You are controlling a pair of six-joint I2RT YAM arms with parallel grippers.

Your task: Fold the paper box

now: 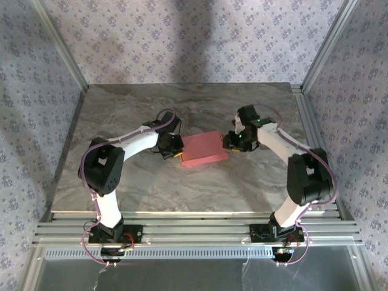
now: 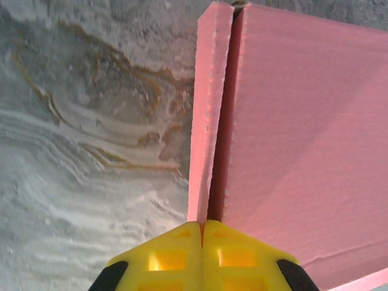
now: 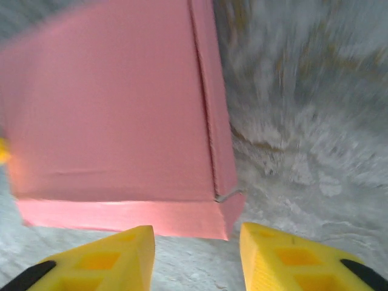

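The paper box (image 1: 203, 149) is a slim pink-red box lying flat in the middle of the table. My left gripper (image 1: 176, 152) is at its left end. In the left wrist view the yellow fingertips (image 2: 182, 242) are pressed together, shut, right at the near end of a side flap (image 2: 209, 109) that stands off the box body (image 2: 303, 139). I cannot tell if the flap's edge is pinched. My right gripper (image 1: 230, 143) is at the box's right end. It (image 3: 197, 242) stands open, and the box's near corner (image 3: 224, 212) lies just beyond the tips, untouched.
The grey marbled table top (image 1: 182, 182) spreads around the box. Patterned walls with metal posts (image 1: 309, 60) close it in on three sides, and a slotted metal rail (image 1: 194, 227) runs along the near edge.
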